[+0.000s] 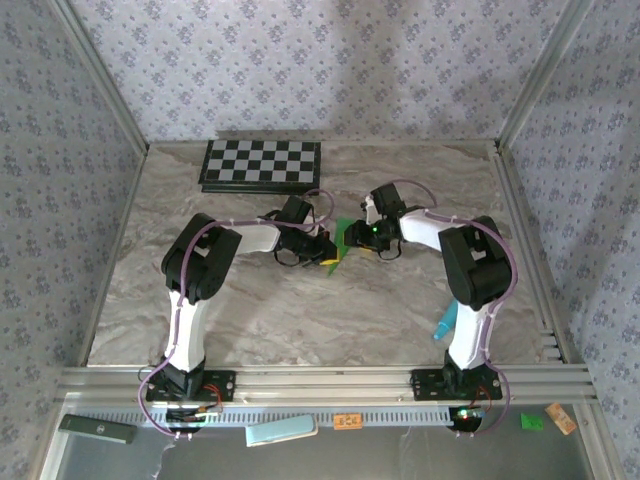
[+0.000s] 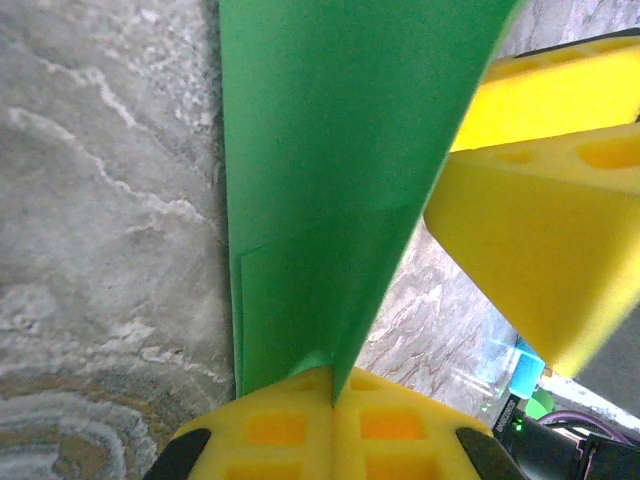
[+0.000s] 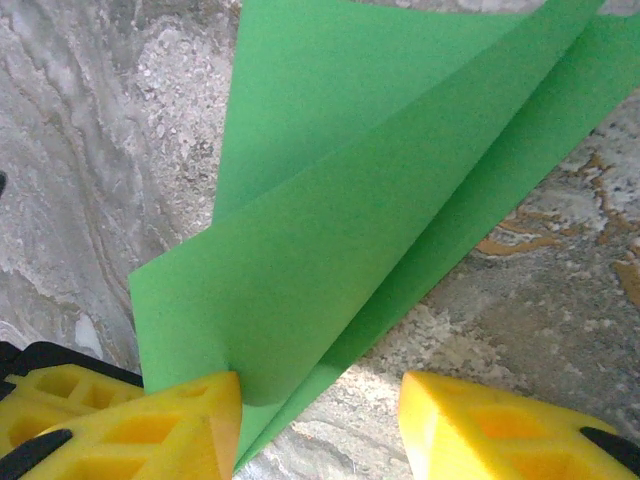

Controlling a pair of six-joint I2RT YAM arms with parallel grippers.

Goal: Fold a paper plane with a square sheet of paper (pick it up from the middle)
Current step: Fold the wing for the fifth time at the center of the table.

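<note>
Handle the light, limp square sheet of paper (image 1: 343,240) at the bench (image 1: 300,320) centre by its folded edge: your left fingers (image 2: 280,425) clamp it at 9 o'clock, while your right fingers (image 3: 190,420) stand half open at 3 o'clock, empty.

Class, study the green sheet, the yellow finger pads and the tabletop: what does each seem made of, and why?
Green sheet: thin matte paper, holding crisp folds. Yellow finger pads: matte plastic or foam, unclear which, with moulded hollows. Tabletop: grey veined marble look, possibly a printed laminate.

1 green sheet (image 1: 342,243), 1 checkerbd (image 1: 260,165), 1 teal marker (image 1: 444,323), 2 arms (image 1: 200,265) (image 1: 472,265).
</note>
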